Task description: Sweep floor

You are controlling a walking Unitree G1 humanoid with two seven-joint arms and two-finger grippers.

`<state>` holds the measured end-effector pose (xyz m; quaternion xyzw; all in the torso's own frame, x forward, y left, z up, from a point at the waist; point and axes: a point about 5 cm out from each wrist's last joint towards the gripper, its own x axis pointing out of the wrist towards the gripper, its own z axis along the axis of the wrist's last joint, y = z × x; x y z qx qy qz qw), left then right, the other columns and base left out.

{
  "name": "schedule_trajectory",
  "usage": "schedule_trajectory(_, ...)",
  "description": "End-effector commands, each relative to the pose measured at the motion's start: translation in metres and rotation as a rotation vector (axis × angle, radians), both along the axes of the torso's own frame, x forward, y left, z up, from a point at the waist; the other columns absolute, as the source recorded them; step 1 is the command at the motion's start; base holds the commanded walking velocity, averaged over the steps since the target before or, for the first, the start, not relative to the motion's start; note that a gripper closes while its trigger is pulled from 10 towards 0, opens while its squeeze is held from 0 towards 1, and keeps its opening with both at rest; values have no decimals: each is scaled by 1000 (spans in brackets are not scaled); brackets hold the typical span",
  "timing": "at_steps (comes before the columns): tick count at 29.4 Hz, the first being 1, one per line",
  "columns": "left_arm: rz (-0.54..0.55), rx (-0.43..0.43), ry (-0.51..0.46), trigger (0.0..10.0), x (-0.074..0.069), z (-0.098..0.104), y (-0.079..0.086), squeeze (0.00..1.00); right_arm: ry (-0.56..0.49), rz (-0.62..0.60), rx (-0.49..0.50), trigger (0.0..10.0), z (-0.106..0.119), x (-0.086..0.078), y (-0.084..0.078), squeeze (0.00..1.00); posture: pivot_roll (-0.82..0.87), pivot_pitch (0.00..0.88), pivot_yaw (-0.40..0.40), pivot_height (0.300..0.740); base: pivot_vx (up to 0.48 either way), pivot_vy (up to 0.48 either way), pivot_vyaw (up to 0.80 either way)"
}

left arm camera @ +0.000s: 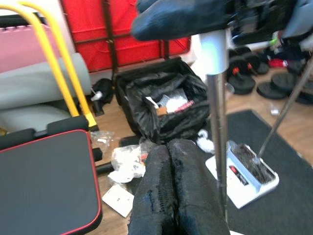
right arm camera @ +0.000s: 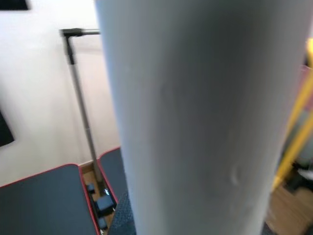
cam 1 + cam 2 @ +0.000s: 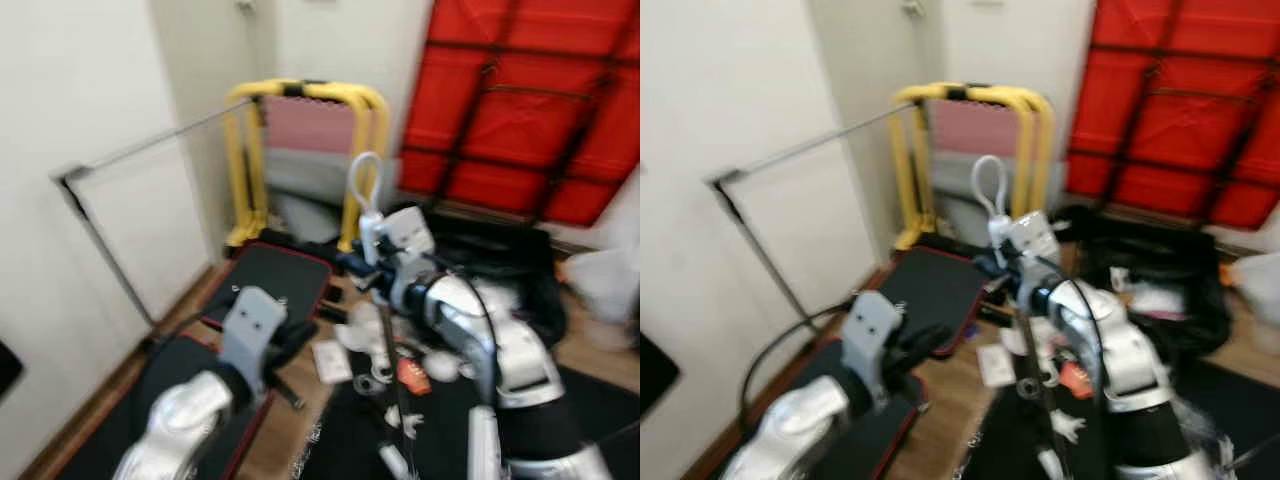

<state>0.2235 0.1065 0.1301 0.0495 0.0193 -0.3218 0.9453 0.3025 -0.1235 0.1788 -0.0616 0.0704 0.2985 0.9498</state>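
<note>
My right gripper (image 3: 366, 266) is shut on the white grip of a broom handle (image 3: 366, 200), which ends in a white loop at the top. The thin metal pole (image 3: 392, 385) runs down from it toward the floor. In the right wrist view the handle (image 2: 195, 117) sits very close to the camera. The left wrist view has the pole (image 1: 218, 127) just beside my left gripper (image 1: 171, 191), whose black fingers are pressed together on nothing. A white dustpan (image 1: 246, 171) lies on the dark mat. My left gripper (image 3: 298, 338) hovers low on the left over a black mat.
Paper litter (image 3: 345, 350) lies on the wood floor beside black red-edged mats (image 3: 275, 280). An open black bag (image 1: 164, 110) holds rubbish. A yellow frame (image 3: 300, 100) and a red folded table (image 3: 530, 110) stand by the wall. A metal bar (image 3: 110, 245) leans left; weights (image 1: 274, 83) lie at right.
</note>
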Motion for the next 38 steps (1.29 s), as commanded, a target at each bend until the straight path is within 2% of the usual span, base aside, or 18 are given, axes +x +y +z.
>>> schedule_trajectory(1,28,9,0,10000,1,-1,0,0,-38,-4,13,10000,6,2,0,0,-108,0,-17,740,0,0,-800)
schedule_trajectory(10,127,0,-40,10000,8,2,7,0,-149,-48,20,10000,18,8,-3,0,-112,0,-17,740,0,0,-800)
schedule_trajectory(16,157,-9,-45,10000,10,3,9,0,-164,-62,25,10000,19,10,-3,0,-111,0,-20,740,0,0,-800)
schedule_trajectory(20,227,-3,-49,10000,12,3,14,0,-172,-89,41,10000,18,13,-5,0,-110,0,-22,740,0,0,-800)
schedule_trajectory(21,293,1,-58,10000,16,4,19,0,-174,-112,65,10000,18,14,-6,0,-110,0,-25,740,0,0,0)
schedule_trajectory(22,293,1,-58,10000,16,4,19,0,-174,-112,65,10000,18,14,-6,0,-110,0,-25,740,0,0,0)
schedule_trajectory(23,355,2,-65,10000,18,4,24,0,-178,-130,92,10000,18,16,-7,0,-110,0,-25,740,0,0,0)
schedule_trajectory(27,437,1,-66,10000,21,4,31,0,-191,-167,126,10000,19,19,-10,0,-111,0,-27,740,0,0,0)
schedule_trajectory(34,455,-23,-66,10000,20,3,35,0,-210,-222,156,10000,18,23,-16,0,-116,0,-29,740,0,0,0)
schedule_trajectory(38,447,-38,-64,10000,17,2,34,0,-215,-204,182,10000,20,21,-14,0,-118,0,-31,740,0,0,0)
